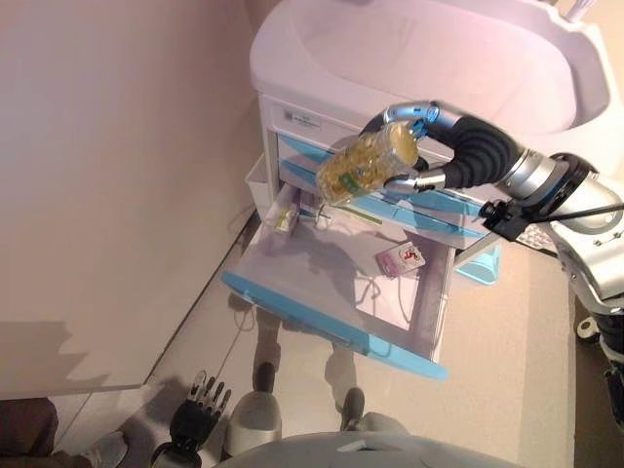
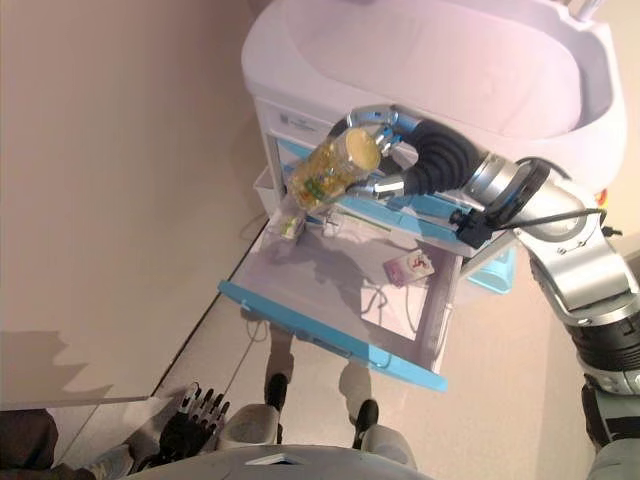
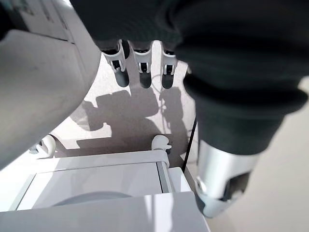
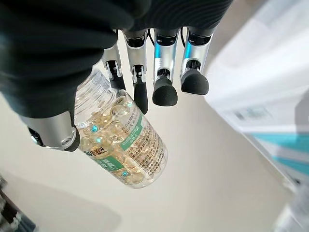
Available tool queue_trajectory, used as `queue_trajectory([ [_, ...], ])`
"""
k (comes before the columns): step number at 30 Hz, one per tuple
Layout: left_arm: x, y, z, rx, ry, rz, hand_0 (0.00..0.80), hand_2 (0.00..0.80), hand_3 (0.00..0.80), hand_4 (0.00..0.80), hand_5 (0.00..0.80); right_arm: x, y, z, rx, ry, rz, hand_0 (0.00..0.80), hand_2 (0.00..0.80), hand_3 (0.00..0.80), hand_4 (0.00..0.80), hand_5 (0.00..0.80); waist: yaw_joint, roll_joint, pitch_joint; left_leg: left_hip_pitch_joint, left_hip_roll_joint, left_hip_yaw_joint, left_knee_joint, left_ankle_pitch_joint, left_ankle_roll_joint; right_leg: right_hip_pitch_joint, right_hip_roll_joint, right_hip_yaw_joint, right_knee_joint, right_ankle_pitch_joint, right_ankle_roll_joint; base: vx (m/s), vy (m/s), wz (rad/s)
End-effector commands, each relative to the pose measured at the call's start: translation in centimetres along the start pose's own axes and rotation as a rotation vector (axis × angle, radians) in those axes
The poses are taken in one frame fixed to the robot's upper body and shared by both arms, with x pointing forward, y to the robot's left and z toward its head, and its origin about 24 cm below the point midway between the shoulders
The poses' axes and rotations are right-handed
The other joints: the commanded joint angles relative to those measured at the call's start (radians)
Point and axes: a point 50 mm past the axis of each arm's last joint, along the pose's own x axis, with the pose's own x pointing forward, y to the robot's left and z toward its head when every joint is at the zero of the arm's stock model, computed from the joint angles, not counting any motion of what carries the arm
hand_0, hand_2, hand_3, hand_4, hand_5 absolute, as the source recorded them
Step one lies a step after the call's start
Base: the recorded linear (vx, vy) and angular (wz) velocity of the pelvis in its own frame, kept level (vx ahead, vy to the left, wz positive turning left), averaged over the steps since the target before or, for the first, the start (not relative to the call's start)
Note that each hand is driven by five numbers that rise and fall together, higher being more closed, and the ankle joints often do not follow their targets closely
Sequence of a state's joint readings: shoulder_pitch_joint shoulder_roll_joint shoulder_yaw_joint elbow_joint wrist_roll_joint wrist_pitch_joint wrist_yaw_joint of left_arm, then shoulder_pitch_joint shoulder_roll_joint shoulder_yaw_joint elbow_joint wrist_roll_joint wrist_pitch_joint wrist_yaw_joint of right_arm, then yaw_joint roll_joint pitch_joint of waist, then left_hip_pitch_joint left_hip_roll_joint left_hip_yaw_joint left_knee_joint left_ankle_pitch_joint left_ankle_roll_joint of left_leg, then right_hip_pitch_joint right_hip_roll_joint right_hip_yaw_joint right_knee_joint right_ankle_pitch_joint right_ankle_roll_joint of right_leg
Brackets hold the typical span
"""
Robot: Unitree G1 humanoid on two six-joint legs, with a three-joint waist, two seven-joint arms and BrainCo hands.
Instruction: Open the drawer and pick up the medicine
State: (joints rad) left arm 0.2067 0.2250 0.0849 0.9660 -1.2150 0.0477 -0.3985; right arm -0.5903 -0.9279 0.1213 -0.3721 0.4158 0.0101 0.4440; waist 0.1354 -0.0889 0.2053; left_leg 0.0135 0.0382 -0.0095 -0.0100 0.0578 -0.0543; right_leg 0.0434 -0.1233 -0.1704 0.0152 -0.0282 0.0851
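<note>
My right hand (image 1: 414, 146) is shut on a clear medicine bottle (image 1: 366, 163) full of yellow capsules, holding it in the air above the open drawer (image 1: 331, 283). The bottle (image 4: 120, 145) lies on its side between thumb and fingers (image 4: 164, 89). The drawer, white with a blue front, is pulled far out of the white cabinet (image 1: 322, 122). Inside it lie a small pink-and-white box (image 1: 401, 259) and a small packet (image 1: 285, 216) at the back left corner. My left hand (image 1: 198, 409) hangs low near the floor, its fingers (image 3: 145, 72) relaxed and holding nothing.
A white basin (image 1: 439, 49) tops the cabinet. Other blue-fronted drawers (image 1: 429, 200) stay closed behind my right hand. A beige wall (image 1: 117, 175) runs along the left. A person's shoe (image 1: 102, 450) shows at the bottom left corner.
</note>
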Motion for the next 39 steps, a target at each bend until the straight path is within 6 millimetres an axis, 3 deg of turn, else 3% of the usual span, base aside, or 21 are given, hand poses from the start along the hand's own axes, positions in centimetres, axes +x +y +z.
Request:
queue_trajectory([
  [1,-0.8,1.5,0.2,0.033,0.027,0.055,0.0,0.0,0.0,0.0,0.0,0.5,-2.7,1.6,0.0,-0.064,-0.114,0.8,0.8,0.8,0.8,0.8,0.024,-0.015,-0.063,-0.016,0.003,-0.033,0.03,-0.093,-0.006,0.003,-0.022,-0.036,0.019,0.018,0.05,0.048,0.006,-0.01],
  [12,-1.0,2.0,0.4,0.033,0.051,0.111,0.0,0.0,0.0,0.0,0.0,0.8,-8.3,-1.5,0.048,0.138,-0.374,0.8,0.8,0.8,0.8,0.8,0.038,-0.012,-0.103,0.012,-0.001,-0.043,0.013,-0.088,-0.007,0.032,-0.03,-0.054,0.003,0.022,0.053,0.045,0.011,0.01],
  [18,-1.2,2.3,0.8,0.035,0.052,0.131,0.0,0.0,0.0,0.0,0.0,-1.0,-11.8,-4.1,-0.053,0.392,-0.525,0.8,0.8,0.8,0.8,0.8,0.046,-0.012,-0.108,0.026,-0.007,-0.047,0.011,-0.093,-0.002,0.046,-0.03,-0.058,-0.003,0.022,0.053,0.038,0.001,0.01],
  [23,-1.1,2.1,1.6,0.05,0.052,0.139,0.0,0.0,0.0,0.0,0.0,-4.0,-14.7,-6.5,-0.103,0.648,-0.593,0.8,0.8,0.8,0.8,0.8,0.057,-0.016,-0.111,0.031,-0.009,-0.054,0.01,-0.093,-0.002,0.052,-0.032,-0.064,-0.004,0.024,0.053,0.006,-0.001,0.01],
  [30,-0.9,1.8,2.2,0.074,0.065,0.149,0.0,0.0,0.0,0.0,0.0,-6.3,-15.2,-9.3,-0.152,0.912,-0.524,0.8,0.8,0.8,0.8,0.8,0.07,-0.016,-0.11,0.037,-0.012,-0.063,0.007,-0.092,0.002,0.059,-0.034,-0.071,-0.004,0.024,0.051,0.007,-0.005,0.01],
  [39,-0.8,1.8,2.7,0.108,0.08,0.154,0.0,0.0,0.0,0.0,0.0,-8.5,-14.7,-12.0,-0.115,1.099,-0.448,0.8,0.8,0.8,0.8,0.8,0.09,-0.008,-0.104,0.042,-0.014,-0.078,0.007,-0.091,0.002,0.068,-0.035,-0.081,-0.002,0.019,0.047,0.018,-0.013,0.01],
])
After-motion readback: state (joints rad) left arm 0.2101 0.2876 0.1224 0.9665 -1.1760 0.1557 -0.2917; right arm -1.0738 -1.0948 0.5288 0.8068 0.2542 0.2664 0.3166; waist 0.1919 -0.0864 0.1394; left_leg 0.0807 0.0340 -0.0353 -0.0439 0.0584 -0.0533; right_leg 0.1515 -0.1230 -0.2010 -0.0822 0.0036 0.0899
